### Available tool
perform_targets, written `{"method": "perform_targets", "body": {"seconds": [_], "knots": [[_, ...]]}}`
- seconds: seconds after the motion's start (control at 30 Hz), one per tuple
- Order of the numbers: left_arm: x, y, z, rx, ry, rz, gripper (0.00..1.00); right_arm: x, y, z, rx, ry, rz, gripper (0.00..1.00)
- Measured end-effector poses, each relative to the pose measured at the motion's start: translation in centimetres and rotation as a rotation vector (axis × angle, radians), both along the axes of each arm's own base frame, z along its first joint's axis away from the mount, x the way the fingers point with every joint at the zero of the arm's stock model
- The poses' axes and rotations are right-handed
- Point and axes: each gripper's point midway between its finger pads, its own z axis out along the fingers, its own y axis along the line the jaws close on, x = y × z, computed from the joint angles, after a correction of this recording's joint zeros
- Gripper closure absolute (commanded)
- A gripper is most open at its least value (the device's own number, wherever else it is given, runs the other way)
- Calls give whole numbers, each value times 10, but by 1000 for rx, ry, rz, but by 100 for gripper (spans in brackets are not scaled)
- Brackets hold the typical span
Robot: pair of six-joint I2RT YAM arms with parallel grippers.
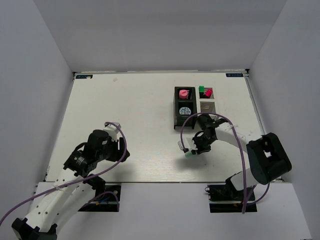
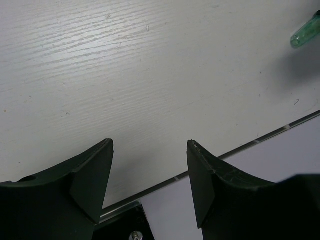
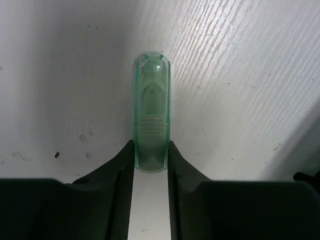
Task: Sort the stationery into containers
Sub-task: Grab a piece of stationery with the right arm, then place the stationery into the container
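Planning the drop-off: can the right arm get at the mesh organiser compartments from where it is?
Probably yes. The right gripper, shut on a translucent green capsule-shaped piece, sits just in front of the black-and-silver mesh organiser block, with only bare white table between them.

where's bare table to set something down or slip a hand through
Widest bare table: far left, between the left wall and the organiser. Also the middle, between left end effector and right end effector. Crowded: from the organiser down to the held green capsule.
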Motion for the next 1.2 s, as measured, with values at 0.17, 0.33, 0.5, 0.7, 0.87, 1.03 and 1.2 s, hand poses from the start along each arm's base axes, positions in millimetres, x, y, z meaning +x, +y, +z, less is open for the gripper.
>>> {"method": "perform_targets", "body": {"seconds": [0.17, 0.33, 0.5, 0.7, 0.87, 1.03, 1.2], "knots": [[0, 0, 1, -3, -5, 0, 29, -1, -2, 2, 4, -22, -9, 100], [0, 0, 2, -6, -10, 0, 29, -7, -9, 13, -22, -18, -38, 100], [0, 0, 2, -6, -11, -1, 29, 5, -4, 51, 14, -89, -68, 100], [0, 0, 4, -11, -20, -1, 29, 18, -4, 74, 4, -125, -120, 100], [0, 0, 4, -13, -22, 0, 29, 44, -9, 112, -30, -224, -204, 100], [-1, 0, 4, -13, -22, -2, 29, 93, -12, 202, -15, -458, -315, 100], [-1, -1, 4, -17, -19, -7, 29, 128, -33, 262, -98, -665, -389, 100]]}}
